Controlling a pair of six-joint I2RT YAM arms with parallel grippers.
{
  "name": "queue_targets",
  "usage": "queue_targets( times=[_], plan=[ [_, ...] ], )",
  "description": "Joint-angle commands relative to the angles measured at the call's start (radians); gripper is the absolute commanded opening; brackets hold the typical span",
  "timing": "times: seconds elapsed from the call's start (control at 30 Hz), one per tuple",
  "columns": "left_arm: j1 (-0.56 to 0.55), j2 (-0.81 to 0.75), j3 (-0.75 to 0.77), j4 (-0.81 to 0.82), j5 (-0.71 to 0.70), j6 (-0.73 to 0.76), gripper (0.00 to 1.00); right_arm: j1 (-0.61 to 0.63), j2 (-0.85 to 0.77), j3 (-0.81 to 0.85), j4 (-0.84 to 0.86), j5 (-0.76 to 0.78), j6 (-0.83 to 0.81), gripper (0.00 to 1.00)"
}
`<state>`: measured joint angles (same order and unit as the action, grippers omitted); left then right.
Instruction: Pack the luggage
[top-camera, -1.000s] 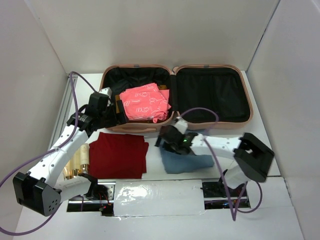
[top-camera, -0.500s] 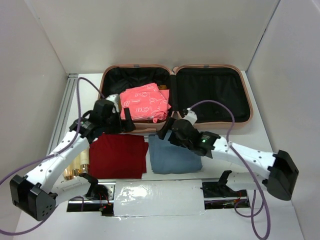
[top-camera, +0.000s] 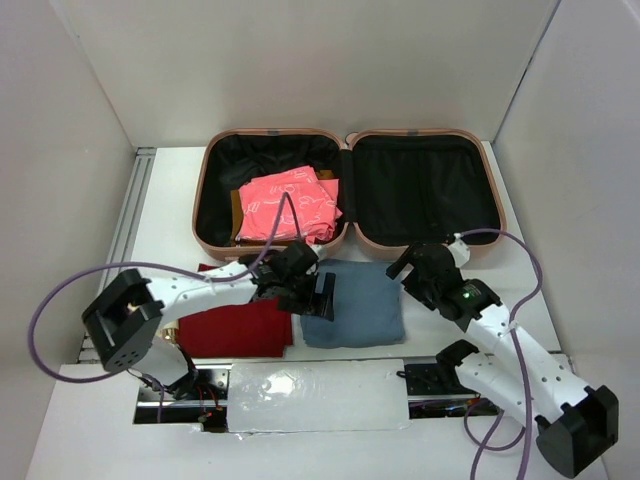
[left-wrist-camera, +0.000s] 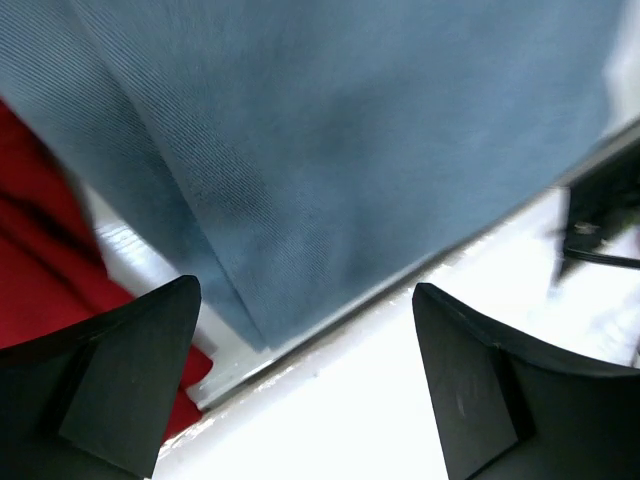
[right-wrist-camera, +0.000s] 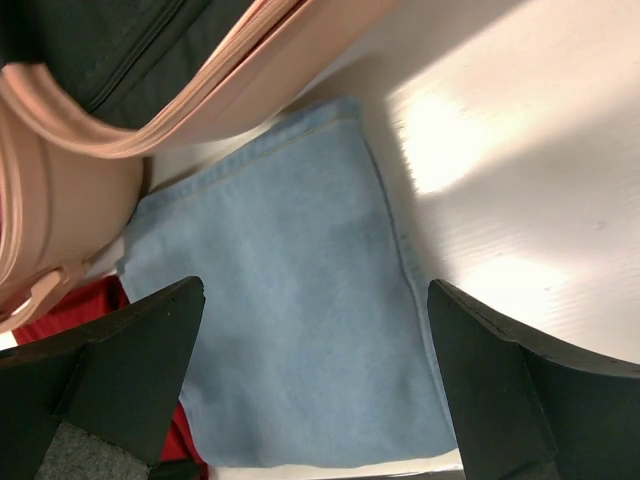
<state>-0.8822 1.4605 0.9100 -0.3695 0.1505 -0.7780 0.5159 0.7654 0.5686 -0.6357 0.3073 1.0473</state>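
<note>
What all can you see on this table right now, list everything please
luggage: one, peach-pink with black lining, open at table's far side
pink garment: one, patterned pink, in luggage's left half
red cloth: one, dark red, table, front of luggage's left half
blue cloth: one, blue, table, right of the red cloth
table: one, white, under everything
left tool: one, black, open over the blue cloth's left edge
right tool: one, black, open by the blue cloth's right side

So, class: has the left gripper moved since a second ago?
Yes: the left gripper swung away from the rim of the luggage, rightward and nearer, to above the blue garment.
</note>
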Motion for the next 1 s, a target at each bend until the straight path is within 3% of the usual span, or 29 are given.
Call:
queue_targets(
  times=[0.0, 0.27, 0.43, 0.6, 0.77, 0.9, 0.93, 0.97],
  plan=[
    [-0.024, 0.058, 0.03, 0.015, -0.043, -0.075, 1.0, -0.084, 0.003, -0.002, -0.019, -0.095, -0.067, 1.0],
    [-0.049, 0.012, -0.046, 0.078, -0.126, -0.162, 1.0, -0.26, 0.023, -0.032, 0.05, -0.31, -0.211, 1.0],
    [-0.049, 0.105, -0.006, 0.035, -0.18, -0.162, 1.0, -0.327, 0.014, -0.01, 0.041, -0.344, -0.262, 1.0],
    [-0.049, 0.159, -0.016, 0.136, -0.175, -0.173, 1.0, -0.338, -0.008, -0.019, 0.05, -0.366, -0.286, 1.0],
    [-0.084, 0.247, 0.076, 0.159, -0.19, -0.195, 1.0, -0.338, -0.008, -0.041, 0.07, -0.378, -0.306, 1.0],
    [-0.097, 0.325, 0.124, 0.159, -0.2, -0.184, 0.89, -0.338, -0.031, -0.052, 0.07, -0.364, -0.306, 1.0],
    [-0.106, 0.334, 0.135, 0.159, -0.2, -0.184, 0.7, -0.338, -0.031, -0.052, 0.07, -0.364, -0.296, 1.0],
    [-0.106, 0.345, 0.135, 0.159, -0.2, -0.184, 0.6, -0.347, -0.055, -0.061, 0.07, -0.352, -0.287, 1.0]
  ],
)
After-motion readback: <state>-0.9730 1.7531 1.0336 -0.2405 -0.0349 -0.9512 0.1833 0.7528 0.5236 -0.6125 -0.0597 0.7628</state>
